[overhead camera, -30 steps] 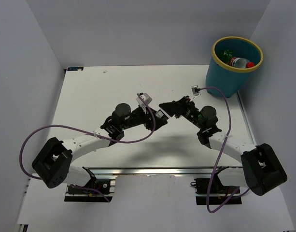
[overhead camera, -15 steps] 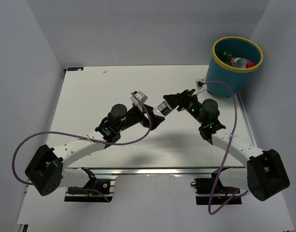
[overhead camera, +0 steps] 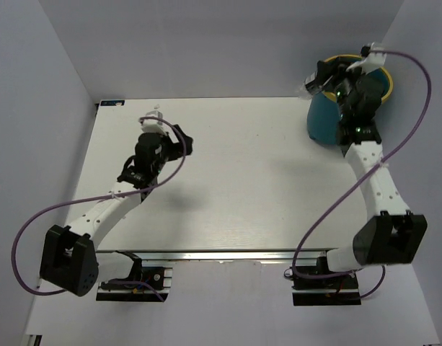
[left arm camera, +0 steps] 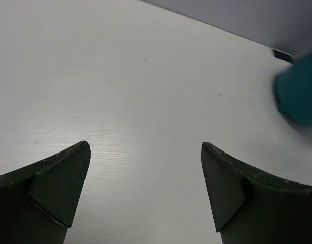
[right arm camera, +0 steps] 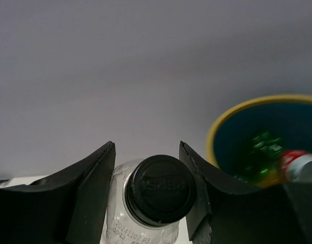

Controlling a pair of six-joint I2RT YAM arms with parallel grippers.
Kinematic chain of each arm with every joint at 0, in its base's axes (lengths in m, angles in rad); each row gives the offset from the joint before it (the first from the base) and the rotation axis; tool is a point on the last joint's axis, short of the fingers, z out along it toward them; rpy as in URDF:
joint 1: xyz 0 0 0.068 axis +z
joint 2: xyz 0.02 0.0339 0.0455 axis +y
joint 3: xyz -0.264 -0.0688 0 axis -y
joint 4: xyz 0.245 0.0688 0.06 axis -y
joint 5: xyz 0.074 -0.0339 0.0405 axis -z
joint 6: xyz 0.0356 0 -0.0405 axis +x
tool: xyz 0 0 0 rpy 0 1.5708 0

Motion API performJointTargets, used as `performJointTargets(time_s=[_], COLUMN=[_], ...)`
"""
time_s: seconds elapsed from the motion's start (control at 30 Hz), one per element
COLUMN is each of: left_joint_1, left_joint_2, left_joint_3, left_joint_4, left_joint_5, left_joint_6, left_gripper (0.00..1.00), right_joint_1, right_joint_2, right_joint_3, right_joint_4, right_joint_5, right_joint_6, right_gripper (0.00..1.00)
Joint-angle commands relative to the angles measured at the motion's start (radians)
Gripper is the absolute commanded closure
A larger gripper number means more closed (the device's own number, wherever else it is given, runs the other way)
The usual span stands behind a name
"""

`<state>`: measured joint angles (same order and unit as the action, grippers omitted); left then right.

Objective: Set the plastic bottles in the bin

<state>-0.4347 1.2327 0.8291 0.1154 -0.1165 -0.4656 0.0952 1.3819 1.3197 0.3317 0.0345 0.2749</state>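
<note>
My right gripper (right arm camera: 147,145) is shut on a clear plastic bottle with a dark cap (right arm camera: 161,189), gripping it just below the cap. It holds the bottle in the air beside the left rim of the bin (right arm camera: 237,109), a teal bucket with a yellow rim. A green bottle (right arm camera: 262,150) and a red-labelled bottle (right arm camera: 298,165) lie inside the bin. From above, the right gripper (overhead camera: 312,81) hovers at the bin (overhead camera: 323,119), and the arm hides the bin's inside. My left gripper (overhead camera: 183,140) stands open and empty over the far left of the table, as its wrist view (left arm camera: 145,145) confirms.
White walls close in the table (overhead camera: 242,180) at the back and on both sides. The bin stands at the far right corner, on the table. It shows as a teal blur (left arm camera: 301,91) in the left wrist view.
Both grippers met at mid-table a second ago. The left one has opened and swung back to the far left. The right one has carried the dark-capped bottle up to the bin.
</note>
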Motion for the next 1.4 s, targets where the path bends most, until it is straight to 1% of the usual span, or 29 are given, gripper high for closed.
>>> performJointTargets(time_s=[0.0, 0.03, 0.07, 0.13, 0.17, 0.2, 0.27, 0.3, 0.33, 0.37, 0.4, 0.43, 0.47, 0.6, 0.7, 0.77, 0.8, 0.83, 0.93, 0.97, 1.03, 1.07, 1.1, 1.13, 1.17, 1.2, 1.3, 1.33, 1.37], left_joint_1=[0.112, 0.163, 0.189, 0.243, 0.255, 0.264, 0.286, 0.289, 0.295, 0.297, 0.298, 0.300, 0.300, 0.300, 0.300, 0.300, 0.301, 0.301, 0.301, 0.300, 0.301, 0.300, 0.300, 0.301, 0.300, 0.300, 0.300, 0.300, 0.301], left_joint_2=[0.027, 0.030, 0.031, 0.031, 0.034, 0.036, 0.045, 0.050, 0.056, 0.073, 0.080, 0.089, 0.102, 0.106, 0.088, 0.071, 0.047, 0.033, -0.021, -0.035, -0.080, -0.094, -0.111, -0.127, -0.194, -0.194, -0.260, -0.275, -0.289], left_joint_3=[0.056, 0.054, 0.042, 0.033, 0.028, 0.028, 0.033, 0.038, 0.041, 0.045, 0.059, 0.067, 0.070, 0.076, 0.070, 0.058, 0.050, 0.035, 0.015, 0.005, -0.013, -0.019, -0.024, -0.028, -0.034, -0.038, -0.068, -0.077, -0.085], left_joint_4=[-0.192, -0.195, -0.192, -0.194, -0.197, -0.204, -0.212, -0.212, -0.209, -0.210, -0.217, -0.221, -0.224, -0.227, -0.244, -0.252, -0.250, -0.253, -0.272, -0.292, -0.306, -0.321, -0.326, -0.336, -0.371, -0.372, -0.361, -0.355, -0.349], left_joint_5=[-0.083, -0.071, -0.055, -0.038, -0.040, -0.043, -0.061, -0.063, -0.061, -0.061, -0.064, -0.061, -0.060, -0.037, -0.032, -0.026, -0.023, -0.020, -0.014, -0.015, -0.025, -0.028, -0.037, -0.046, -0.087, -0.087, -0.117, -0.118, -0.124], left_joint_6=[-0.120, -0.128, -0.136, -0.153, -0.154, -0.156, -0.156, -0.153, -0.148, -0.143, -0.143, -0.142, -0.139, -0.136, -0.136, -0.139, -0.139, -0.142, -0.145, -0.146, -0.150, -0.151, -0.151, -0.151, -0.147, -0.146, -0.130, -0.125, -0.120], left_gripper=[0.02, 0.02, 0.02, 0.02, 0.02, 0.02, 0.02, 0.02, 0.02, 0.02, 0.02, 0.02, 0.02, 0.02, 0.02, 0.02, 0.02, 0.02, 0.02, 0.02, 0.02, 0.02, 0.02, 0.02, 0.02, 0.02, 0.02, 0.02, 0.02], right_joint_1=[-0.057, -0.066, -0.077, -0.115, -0.123, -0.136, -0.147, -0.158, -0.160, -0.161, -0.161, -0.161, -0.161, -0.161, -0.157, -0.141, -0.132, -0.123, -0.056, -0.022, 0.023, 0.084, 0.119, 0.150, 0.217, 0.218, 0.221, 0.221, 0.221], right_joint_2=[0.147, 0.188, 0.280, 0.369, 0.447, 0.483, 0.573, 0.601, 0.643, 0.657, 0.669, 0.675, 0.669, 0.574, 0.484, 0.413, 0.352, 0.315, 0.159, 0.123, 0.019, -0.013, -0.088, -0.127, -0.214, -0.215, -0.306, -0.355, -0.380], right_joint_3=[0.217, 0.274, 0.396, 0.511, 0.595, 0.628, 0.705, 0.781, 0.812, 0.841, 0.886, 0.897, 0.900, 0.802, 0.744, 0.718, 0.696, 0.620, 0.454, 0.346, 0.238, 0.116, 0.043, -0.029, -0.218, -0.270, -0.439, -0.567, -0.629], right_joint_4=[-0.095, -0.109, -0.129, -0.184, -0.191, -0.181, -0.187, -0.198, -0.203, -0.207, -0.218, -0.244, -0.256, -0.255, -0.281, -0.344, -0.373, -0.384, -0.353, -0.344, -0.342, -0.336, -0.265, -0.229, -0.162, -0.157, -0.097, -0.013, 0.033], right_joint_5=[0.076, 0.099, 0.116, 0.168, 0.198, 0.265, 0.323, 0.355, 0.366, 0.370, 0.373, 0.364, 0.340, 0.271, 0.144, 0.067, 0.048, 0.030, -0.016, -0.063, -0.090, -0.100, -0.091, -0.078, -0.087, -0.087, -0.146, -0.150, -0.154], right_joint_6=[-0.141, -0.157, -0.176, -0.184, -0.186, -0.186, -0.189, -0.189, -0.192, -0.201, -0.213, -0.213, -0.213, -0.207, -0.230, -0.217, -0.207, -0.201, -0.181, -0.160, -0.137, -0.134, -0.131, -0.123, -0.067, -0.039, 0.041, 0.084, 0.101], right_gripper=[0.74, 0.74, 0.74, 0.72, 0.72, 0.71, 0.68, 0.69, 0.66, 0.57, 0.45, 0.14, 0.11, 0.11, 0.11, 0.11, 0.11, 0.11, 0.11, 0.11, 0.11, 0.11, 0.11, 0.11, 0.11, 0.11, 0.11, 0.11, 0.11])
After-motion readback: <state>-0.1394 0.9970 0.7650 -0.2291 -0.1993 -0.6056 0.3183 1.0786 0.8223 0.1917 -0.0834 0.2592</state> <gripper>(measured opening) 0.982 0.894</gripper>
